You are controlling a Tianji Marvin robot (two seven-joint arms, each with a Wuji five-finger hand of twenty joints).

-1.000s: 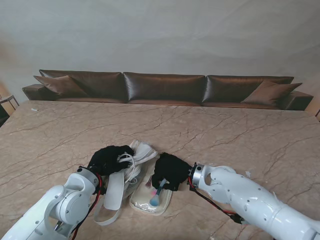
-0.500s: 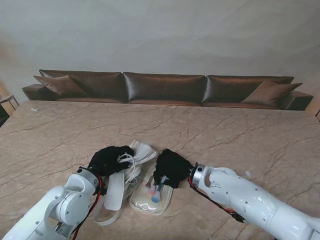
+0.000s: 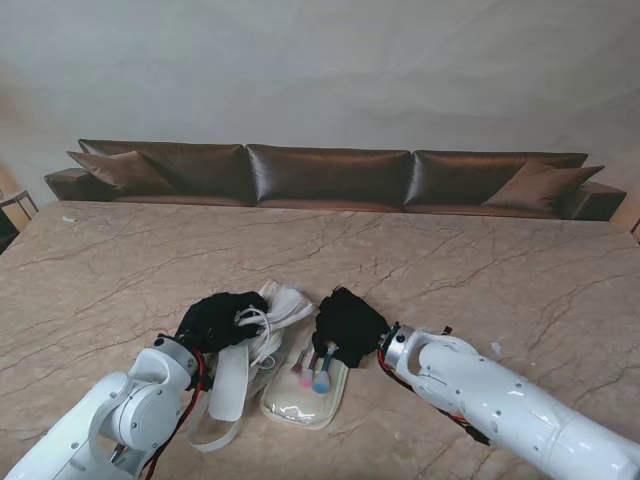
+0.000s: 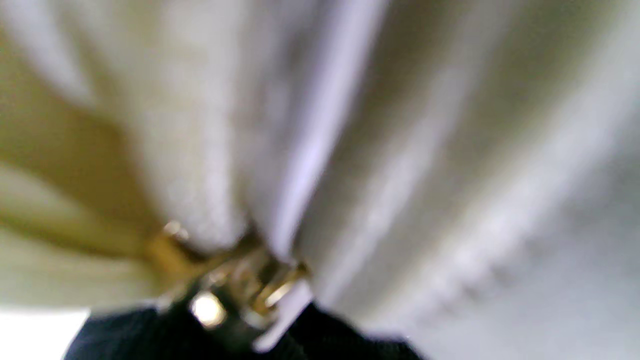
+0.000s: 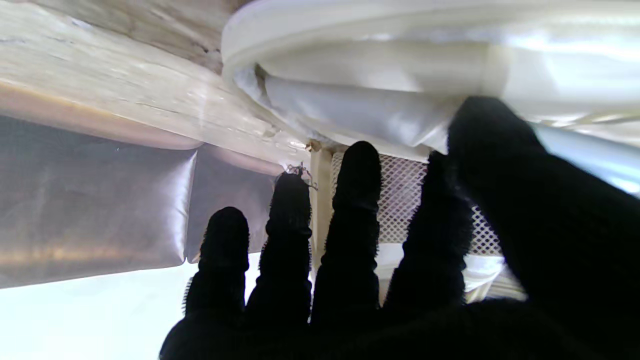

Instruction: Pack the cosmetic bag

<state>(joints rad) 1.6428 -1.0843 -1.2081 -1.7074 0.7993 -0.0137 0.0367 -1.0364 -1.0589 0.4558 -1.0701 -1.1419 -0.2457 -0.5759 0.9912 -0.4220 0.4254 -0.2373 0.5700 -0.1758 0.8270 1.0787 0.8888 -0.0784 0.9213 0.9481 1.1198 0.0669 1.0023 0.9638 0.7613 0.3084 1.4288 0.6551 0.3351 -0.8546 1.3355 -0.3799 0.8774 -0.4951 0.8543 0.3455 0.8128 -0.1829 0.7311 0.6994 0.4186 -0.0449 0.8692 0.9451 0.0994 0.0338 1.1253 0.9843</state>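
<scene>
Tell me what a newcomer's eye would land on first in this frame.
Two black-gloved hands meet over a white cosmetics bag lying open near the table's near edge. The left hand grips the bunched white bag flap, while the right hand rests over colourful makeup brushes, pink and blue tipped, lying on the bag. Behind the marble table runs a long brown leather sofa.

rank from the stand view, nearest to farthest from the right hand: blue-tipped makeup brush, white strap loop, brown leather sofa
1. Blue-tipped makeup brush: just under the right hand, on the bag.
2. White strap loop: to the left, nearer to me.
3. Brown leather sofa: beyond the table's far edge.
</scene>
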